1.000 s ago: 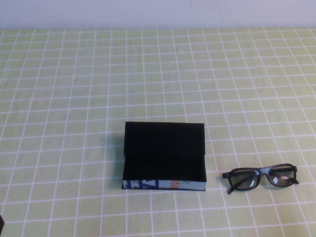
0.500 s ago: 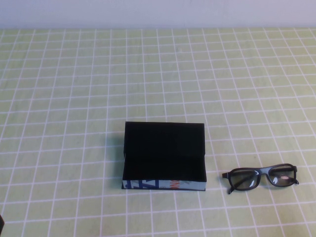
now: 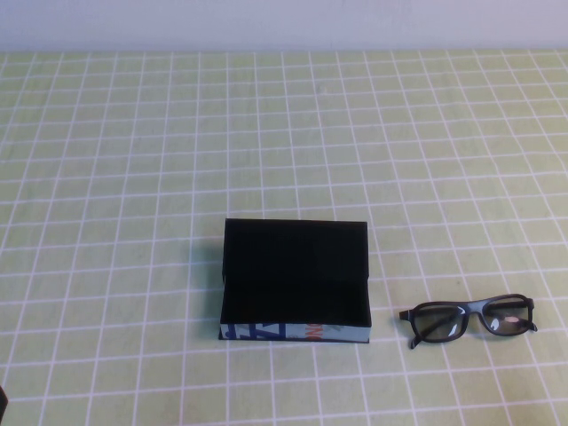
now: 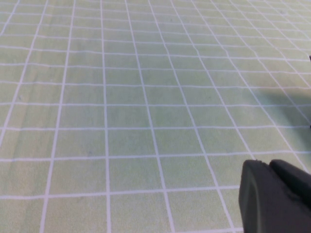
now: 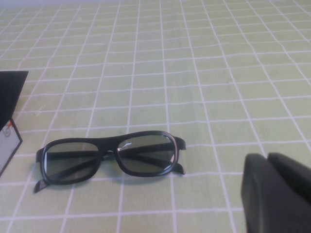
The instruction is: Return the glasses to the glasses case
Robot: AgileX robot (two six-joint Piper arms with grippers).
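High view | glasses point(image 3: 470, 319) beside open glasses case point(image 3: 295, 280) | right claw point(image 5: 279, 196) closed, empty | left claw point(image 4: 274, 196) closed

Tablecloth point(image 3: 133, 177) covers the whole work surface; light yellow-green with a white grid of squares; lies flat, a faint crease line running through it in the left wrist view point(image 4: 146, 97); same cloth under the right wrist camera point(image 5: 218, 73); pale plain wall point(image 3: 284, 22) along the 12 o'clock edge of the high view.
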